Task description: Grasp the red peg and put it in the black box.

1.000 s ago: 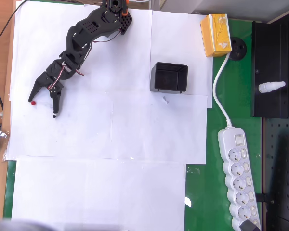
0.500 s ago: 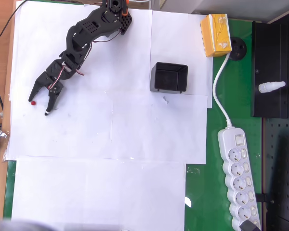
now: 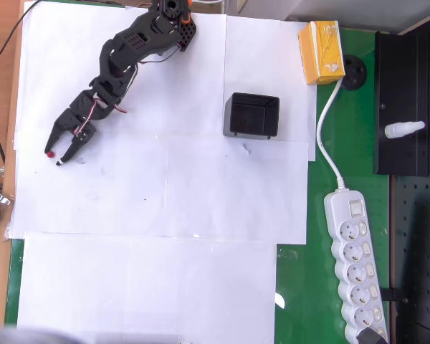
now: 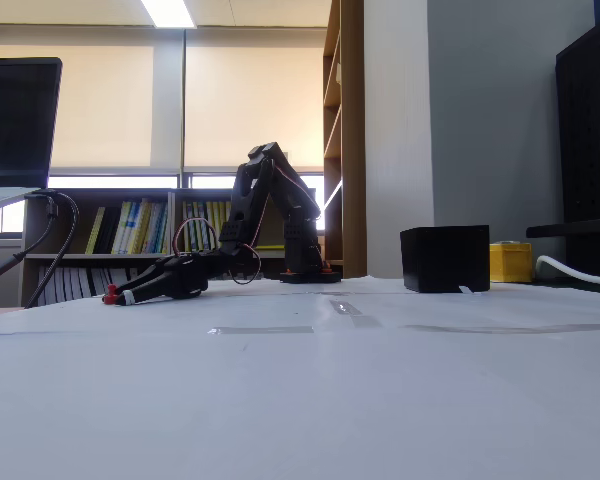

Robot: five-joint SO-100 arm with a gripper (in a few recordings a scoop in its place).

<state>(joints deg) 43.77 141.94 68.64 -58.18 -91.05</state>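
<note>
In the overhead view the red peg [image 3: 50, 153] lies on the white paper at the far left, right at the tip of the gripper's left finger. My gripper [image 3: 54, 158] is low over the paper, its jaws narrowed to a small gap, with the right fingertip just below and right of the peg. The low fixed view has the gripper [image 4: 118, 296] lying near the table with the peg [image 4: 108, 296] at its tip. The black box [image 3: 233, 115] stands upright well to the right of the gripper, hollow and dark inside. It is also in the fixed view [image 4: 445, 258].
A yellow carton [image 3: 321, 51] sits behind and right of the box. A white power strip [image 3: 355, 265] and its cable run along the green mat on the right. A black panel with a white bottle [image 3: 403, 129] is at the far right. The table's wooden edge is just left of the peg.
The gripper's right finger has swung in toward the left one, narrowing the gap from wide to small. The peg and the box have stayed where they were.
</note>
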